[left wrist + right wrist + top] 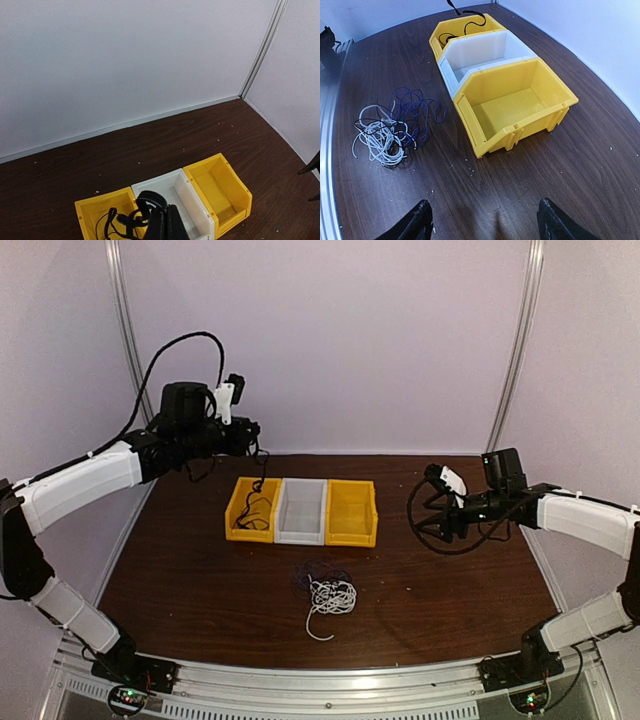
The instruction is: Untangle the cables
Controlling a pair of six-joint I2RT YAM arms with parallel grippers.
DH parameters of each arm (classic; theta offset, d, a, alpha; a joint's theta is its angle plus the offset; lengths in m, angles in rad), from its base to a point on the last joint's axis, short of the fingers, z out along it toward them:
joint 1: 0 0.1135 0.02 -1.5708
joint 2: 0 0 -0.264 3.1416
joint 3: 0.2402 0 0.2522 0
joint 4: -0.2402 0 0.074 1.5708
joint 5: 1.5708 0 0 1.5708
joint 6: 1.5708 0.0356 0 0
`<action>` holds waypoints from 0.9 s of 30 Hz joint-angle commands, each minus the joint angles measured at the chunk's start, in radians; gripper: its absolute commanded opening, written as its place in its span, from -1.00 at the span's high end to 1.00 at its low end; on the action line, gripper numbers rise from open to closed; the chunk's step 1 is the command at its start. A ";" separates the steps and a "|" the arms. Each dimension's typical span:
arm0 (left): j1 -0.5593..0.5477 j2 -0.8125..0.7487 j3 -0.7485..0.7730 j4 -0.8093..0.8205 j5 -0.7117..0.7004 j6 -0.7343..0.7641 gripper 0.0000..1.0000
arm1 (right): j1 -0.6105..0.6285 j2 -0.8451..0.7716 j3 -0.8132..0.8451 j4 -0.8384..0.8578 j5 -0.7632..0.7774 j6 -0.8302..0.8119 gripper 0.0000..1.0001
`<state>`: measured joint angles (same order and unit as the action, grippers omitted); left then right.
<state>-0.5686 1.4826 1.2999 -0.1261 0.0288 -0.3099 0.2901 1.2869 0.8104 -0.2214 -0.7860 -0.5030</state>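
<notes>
- The tangle of cables (331, 593) is a roundish clump with no real long axis: a thin white cord looped up with dark purple and black ones. One loose white tail trails toward the near edge.
- It sits on the dark woodgrain table (450, 580), just in front of the white bin (300, 530).
- A black cable (258, 504) hangs roughly straight down from the left gripper (162, 221), which is pinched on it. Its lower end is coiled in the left yellow bin (236, 512).
- The bins are smooth plastic.
- The right gripper (485, 225) has its jaws spread wide and holds nothing.

Table (450, 580): dark brown wood grain. Left bin (232, 510), right bin (352, 508): yellow. Middle bin (301, 508): white. One white cable (380, 142), one purplish-blue cable (415, 107), one black cable (258, 507).
</notes>
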 commanded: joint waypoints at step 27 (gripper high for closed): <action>0.044 0.271 -0.091 -0.021 -0.037 -0.060 1.00 | -0.008 0.020 -0.005 -0.021 0.007 -0.035 -0.46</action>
<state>-0.5388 1.7092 1.1709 -0.1528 -0.0181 -0.3557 0.2897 1.3033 0.8104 -0.2367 -0.7845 -0.5270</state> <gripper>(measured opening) 0.015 0.730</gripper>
